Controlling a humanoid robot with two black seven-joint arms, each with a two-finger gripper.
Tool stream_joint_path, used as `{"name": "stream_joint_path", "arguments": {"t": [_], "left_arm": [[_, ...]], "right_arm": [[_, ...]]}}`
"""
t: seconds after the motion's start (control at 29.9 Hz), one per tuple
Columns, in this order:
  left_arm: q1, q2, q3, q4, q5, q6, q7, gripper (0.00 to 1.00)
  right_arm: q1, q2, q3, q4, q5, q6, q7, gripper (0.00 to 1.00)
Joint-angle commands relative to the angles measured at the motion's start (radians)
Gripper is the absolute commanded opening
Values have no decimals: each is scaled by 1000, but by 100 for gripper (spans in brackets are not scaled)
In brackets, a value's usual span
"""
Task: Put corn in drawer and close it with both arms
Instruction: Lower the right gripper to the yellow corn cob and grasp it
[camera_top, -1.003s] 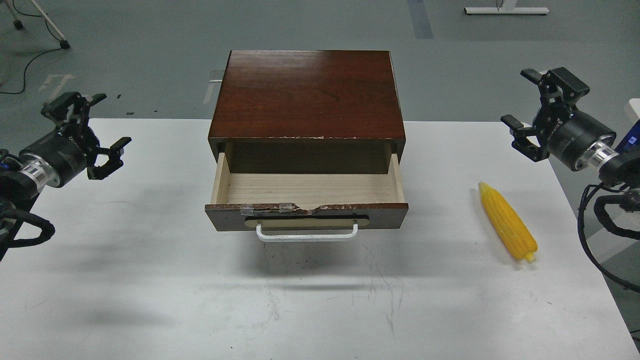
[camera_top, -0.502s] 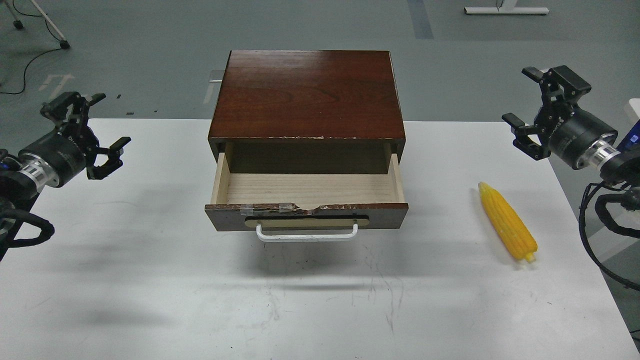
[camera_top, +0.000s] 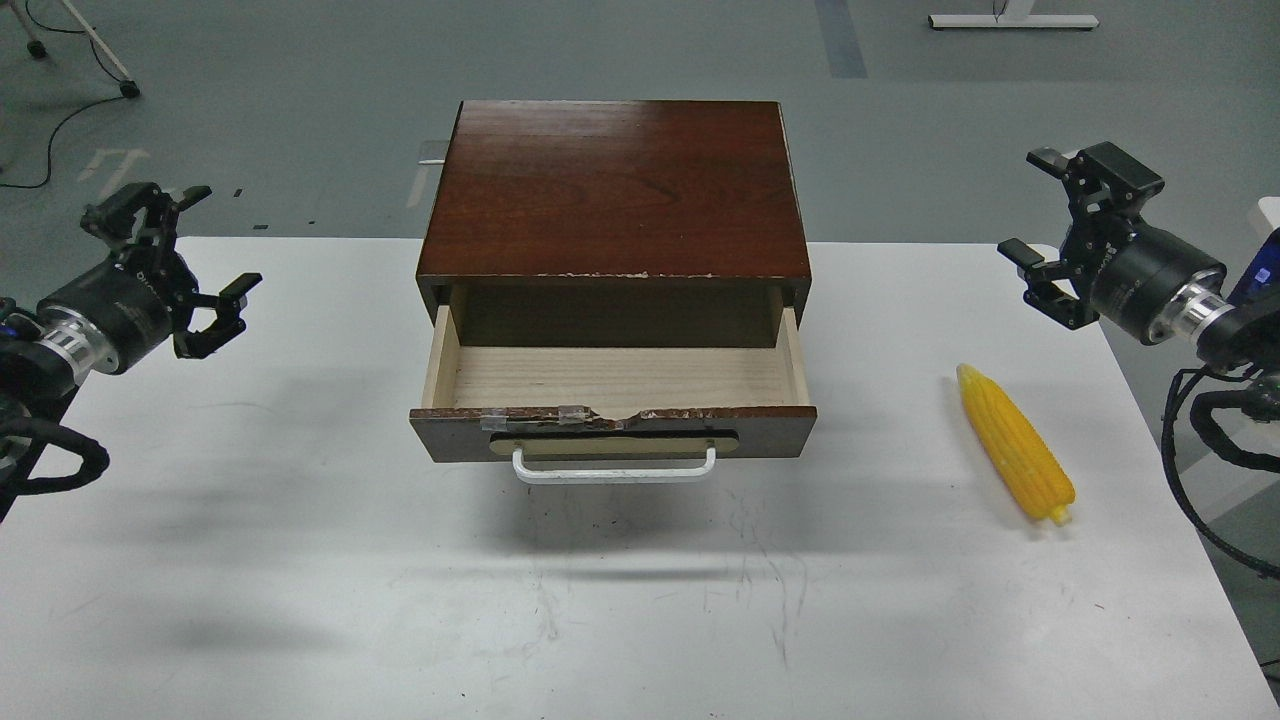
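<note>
Step in hand: the right gripper (camera_top: 1045, 215) is hanging in the upper right of the frame, above and beyond the corn (camera_top: 1015, 443), so by my judgement the reach for the cob is only beginning.
Right fingers: they are spreading wide, holding nothing.
Left gripper (camera_top: 185, 245): it is hovering at the left edge of the frame, well apart from the drawer (camera_top: 612, 385), fingers wide and holding nothing.
Corn place: it is lying flat on the white table (camera_top: 300, 550) in the right-centre of the frame, well to the right of the drawer, pointed tip aiming up-frame and slightly left, blunt end toward the lower right.
Doing it well: the claw is probably best coming down over the cob's thicker middle with its fingers crossing the long axis; the plastic-looking skin is likely slippery and the taper could squeeze it out of a grip taken near the tip.
Watch for: a round cob is prone to rolling if one finger is touching first.
Drawer: it is standing pulled out under the reddish-brown box top (camera_top: 615, 185) in the frame's centre, white handle (camera_top: 614, 470) facing the bottom edge.
Drawer contents: nothing is showing on its pale wood floor; the back strip under the box top is lying in shadow.
Release: the corn is likely fitting best laid parallel to the drawer front.
</note>
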Motion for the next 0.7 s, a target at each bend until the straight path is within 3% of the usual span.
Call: {"name": "stream_joint_path", "arguments": {"t": [0.0, 0.07, 0.23, 0.4, 0.67], "left_arm": [[0, 1, 0, 0, 0, 0, 0, 98], [0, 1, 2, 0, 0, 0, 0, 98], [1, 1, 2, 2, 0, 0, 0, 98], [9, 0, 2, 0, 0, 0, -1, 98], [24, 1, 2, 0, 0, 0, -1, 98]], "right_arm": [[-3, -4, -15, 1, -130, -3, -2, 100], [-1, -8, -47, 3, -251, -12, -2, 100], [6, -11, -194, -35, -923, -176, -3, 100], [46, -12, -305, -46, -1086, -190, -46, 100], [77, -3, -422, -56, -1148, -193, -49, 98]]}}
